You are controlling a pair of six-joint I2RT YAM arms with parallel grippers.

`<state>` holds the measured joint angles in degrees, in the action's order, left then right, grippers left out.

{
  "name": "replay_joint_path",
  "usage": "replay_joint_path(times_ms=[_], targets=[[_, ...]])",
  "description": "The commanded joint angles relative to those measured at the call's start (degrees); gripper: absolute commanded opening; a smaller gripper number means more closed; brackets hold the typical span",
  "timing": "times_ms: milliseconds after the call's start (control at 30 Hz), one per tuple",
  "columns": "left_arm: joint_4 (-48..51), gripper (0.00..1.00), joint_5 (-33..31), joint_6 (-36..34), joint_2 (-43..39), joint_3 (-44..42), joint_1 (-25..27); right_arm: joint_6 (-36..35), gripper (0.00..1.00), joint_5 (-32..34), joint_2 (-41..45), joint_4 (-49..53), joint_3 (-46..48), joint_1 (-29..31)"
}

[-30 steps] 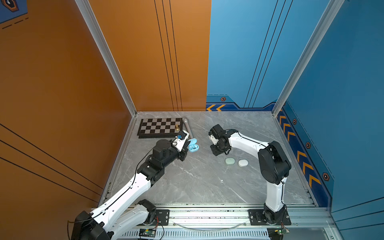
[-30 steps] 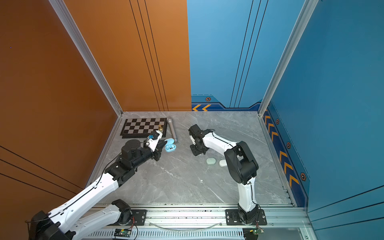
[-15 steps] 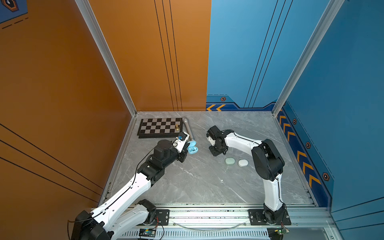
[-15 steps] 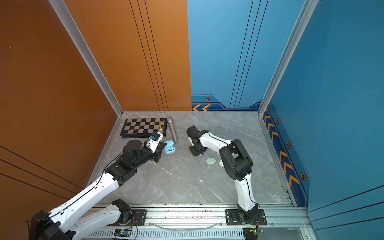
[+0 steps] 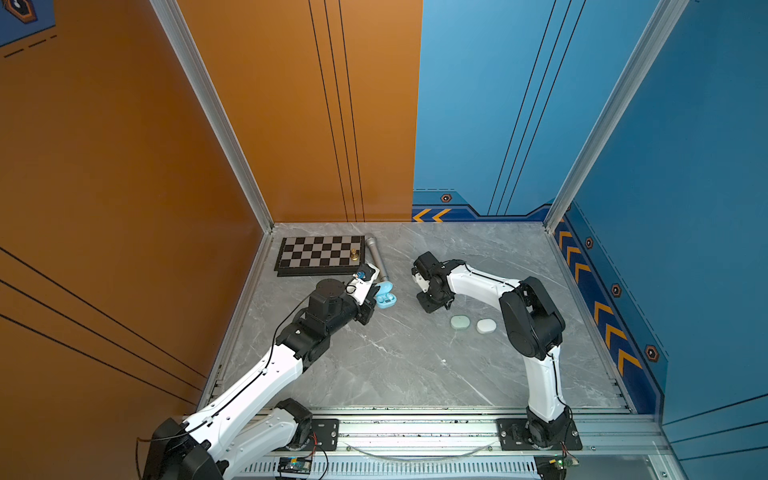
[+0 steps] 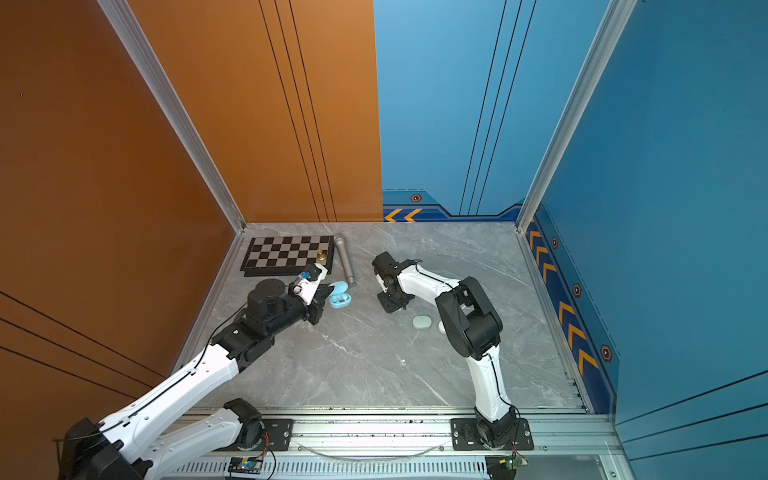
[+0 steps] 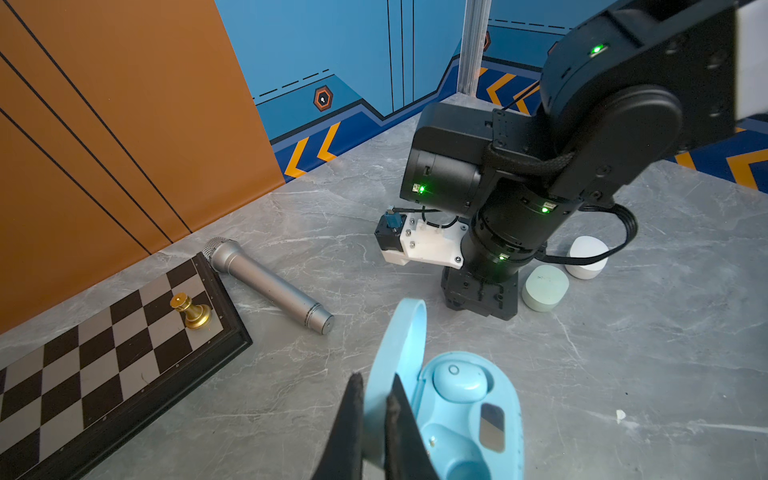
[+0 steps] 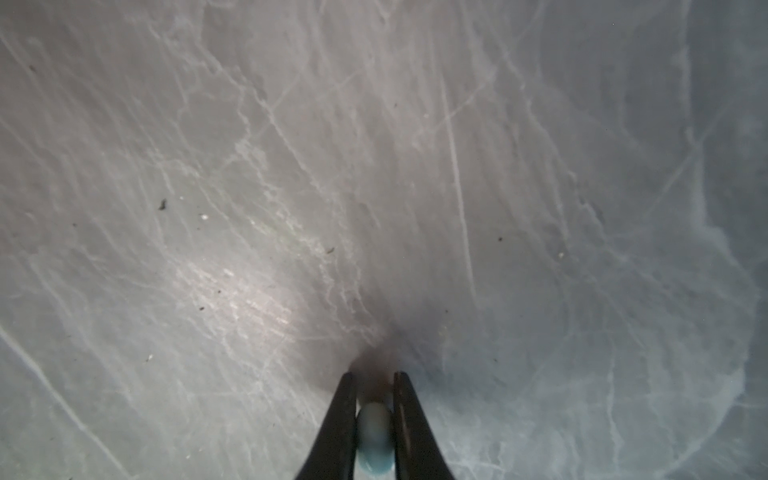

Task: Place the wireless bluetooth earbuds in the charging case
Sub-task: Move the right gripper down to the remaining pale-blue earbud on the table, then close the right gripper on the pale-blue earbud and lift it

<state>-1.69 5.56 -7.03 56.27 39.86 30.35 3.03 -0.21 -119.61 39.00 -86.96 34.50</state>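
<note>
Bare table (image 5: 395,365) at lower centre. Clamping case lid (image 7: 401,340) with left claw (image 7: 375,380); pinching earbud (image 8: 374,428) narrowly with right claw (image 8: 374,376).

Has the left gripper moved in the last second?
No. The left gripper sits at the same spot by the microphone, shut on the lid of the blue case.

You've got a grey marble tbl (image 5: 395,365): chessboard (image 5: 320,254) far-left corner, silver mic (image 5: 377,258) beside it, open blue case (image 5: 385,298) nr mid, mint case (image 5: 460,322) just beside white case (image 5: 486,326) on rt.
</note>
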Motion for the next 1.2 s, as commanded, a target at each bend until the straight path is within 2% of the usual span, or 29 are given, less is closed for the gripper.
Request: replay_joint_path(times_ms=[0,167,300,1167], targets=[[-0.32,0.0,-0.04,0.11,0.42,1.99,0.32,0.94,0.16,-0.54,0.13,2.16,0.64,-0.65],[-1.16,0.0,0.6,0.16,1.46,2.06,0.16,1.09,0.25,-1.03,0.43,2.22,0.93,-1.19],[-1.51,0.0,0.85,0.21,2.08,2.29,0.22,0.85,0.27,-1.71,0.41,2.65,1.16,-1.24],[-1.51,0.0,1.23,0.0,1.96,2.34,0.11,-0.34,0.27,-1.23,2.38,3.78,3.96,-0.52]])
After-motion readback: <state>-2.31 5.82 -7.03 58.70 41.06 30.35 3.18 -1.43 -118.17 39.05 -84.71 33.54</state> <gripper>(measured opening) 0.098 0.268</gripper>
